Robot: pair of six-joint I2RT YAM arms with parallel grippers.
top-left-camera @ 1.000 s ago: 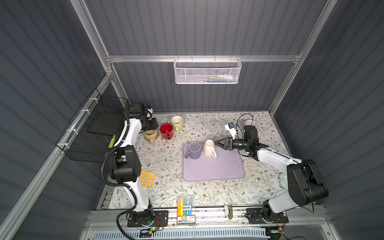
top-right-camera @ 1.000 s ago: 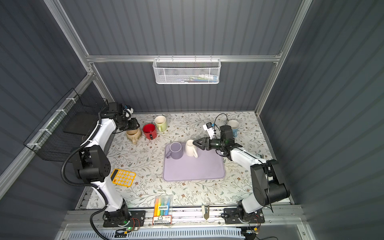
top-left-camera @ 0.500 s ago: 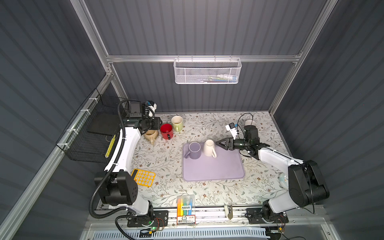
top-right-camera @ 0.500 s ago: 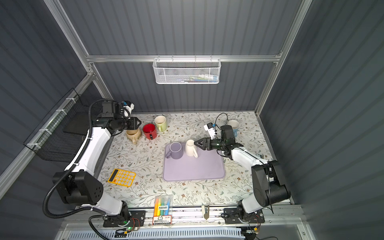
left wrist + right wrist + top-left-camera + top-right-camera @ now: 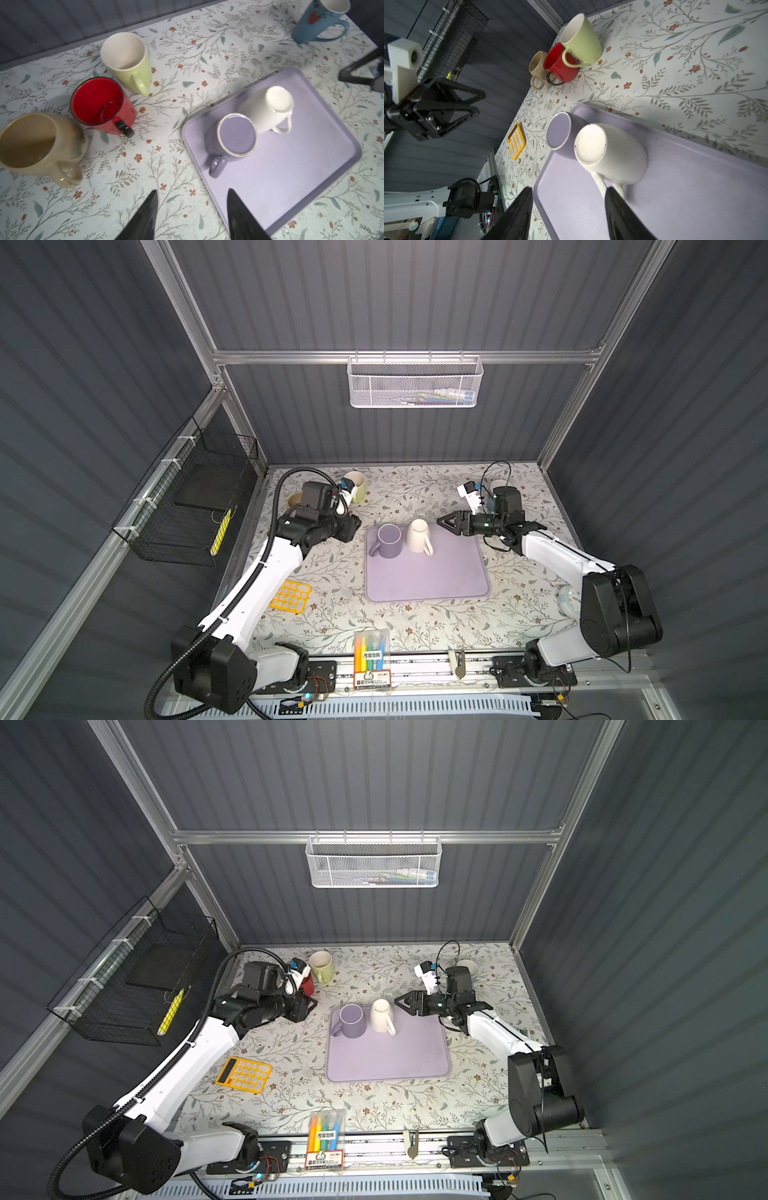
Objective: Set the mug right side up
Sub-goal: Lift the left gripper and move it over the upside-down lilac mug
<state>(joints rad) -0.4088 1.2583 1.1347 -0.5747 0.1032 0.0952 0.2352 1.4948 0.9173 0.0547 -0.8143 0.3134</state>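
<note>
At the near edge of the flowery worktop [image 5: 415, 497] lies a pack of colored markers [image 5: 371, 645]. A little farther in, on the left, lies a yellow calculator [image 5: 245, 1074].

Next comes a purple tray [image 5: 428, 580] in the middle. Two mugs stand upside down at its far end, side by side with their bottoms up. The purple mug [image 5: 388, 541] is on the left and the white mug [image 5: 417, 535] is on the right. They look very close, maybe touching.

The left gripper [image 5: 192, 191] hangs just off the left side of the tray and points at the purple mug. Its jaws are apart and hold nothing. The mug is near the jaws but not between them.

The right gripper [image 5: 569, 188] hangs at the right of the white mug and points at it. Its jaws are apart too and hold nothing. The white mug sits just in front of them, with its handle toward the near side.

Farther back on the left stand a tan mug [image 5: 37, 143], a red mug [image 5: 104, 106] and a green mug [image 5: 128, 60], all right side up. A blue mug [image 5: 318, 20] stands at the far right. A white wire basket [image 5: 415, 383] hangs on the back wall.
</note>
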